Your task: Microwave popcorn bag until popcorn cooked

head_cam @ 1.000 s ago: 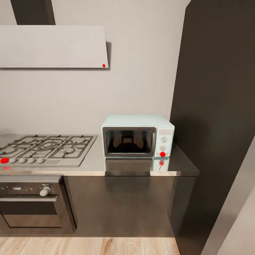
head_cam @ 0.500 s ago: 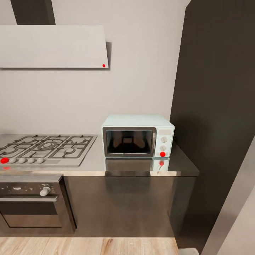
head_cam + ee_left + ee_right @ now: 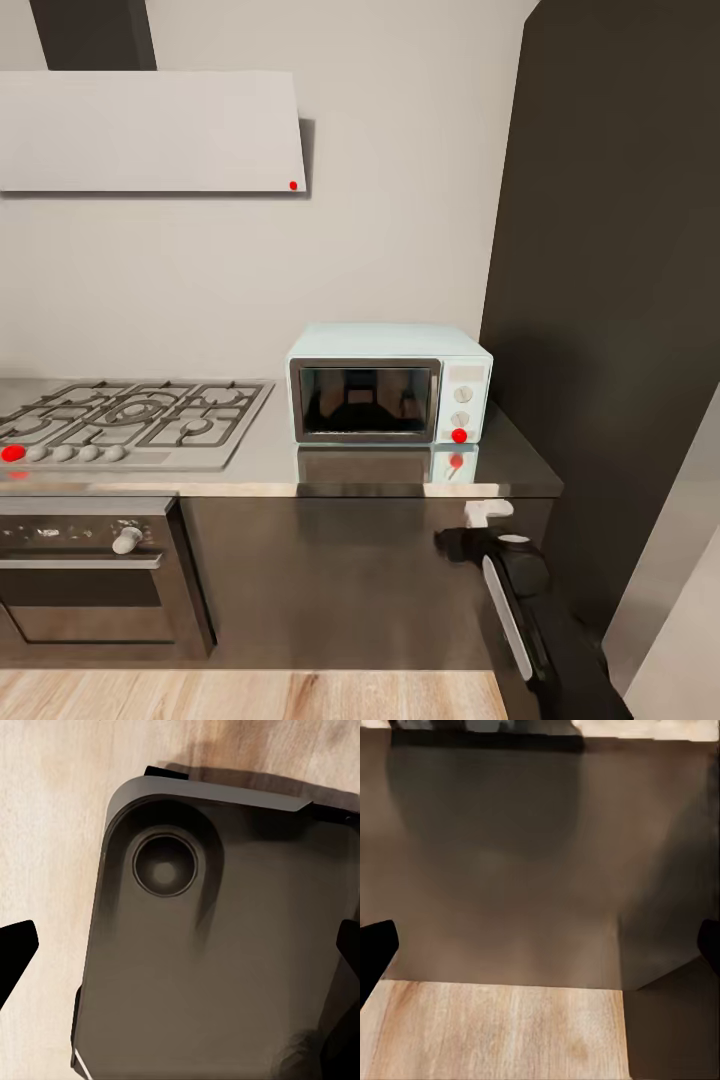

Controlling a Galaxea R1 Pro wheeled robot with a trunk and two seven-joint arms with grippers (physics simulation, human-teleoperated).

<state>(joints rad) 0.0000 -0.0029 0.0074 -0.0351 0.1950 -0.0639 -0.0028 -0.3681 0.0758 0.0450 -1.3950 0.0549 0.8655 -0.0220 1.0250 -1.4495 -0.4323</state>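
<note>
Microwave [image 3: 388, 385] shut, standing near the right end of the bench [image 3: 400, 470], back to the wall, dark glass door facing out, red dot lit on the lower knob. Whereabouts of the popcorn bag impossible to tell from these views; nothing tan or crumpled on the bench between the hob [image 3: 130, 415] and the microwave. Newly risen at the lower right of the head view: right arm [image 3: 515, 600], dark with a pale stripe, tip just below the bench's front edge and before the dark cabinet front [image 3: 340, 580], where a second ago only cabinet and floor lay. Reads as the start of a reach, probably toward the microwave door, though with no bag in hand the fetching step looks not yet done. Right gripper [image 3: 540, 949] with fingers [image 3: 375, 952] spread wide, nothing between them, touching nothing, looking at the cabinet front above the wooden floor [image 3: 495, 1027]. Left gripper [image 3: 180, 952] likewise wide, fingers [image 3: 15, 952] apart and bare, hanging over the robot's own base [image 3: 225, 967] and the floor, holding nothing.
</note>
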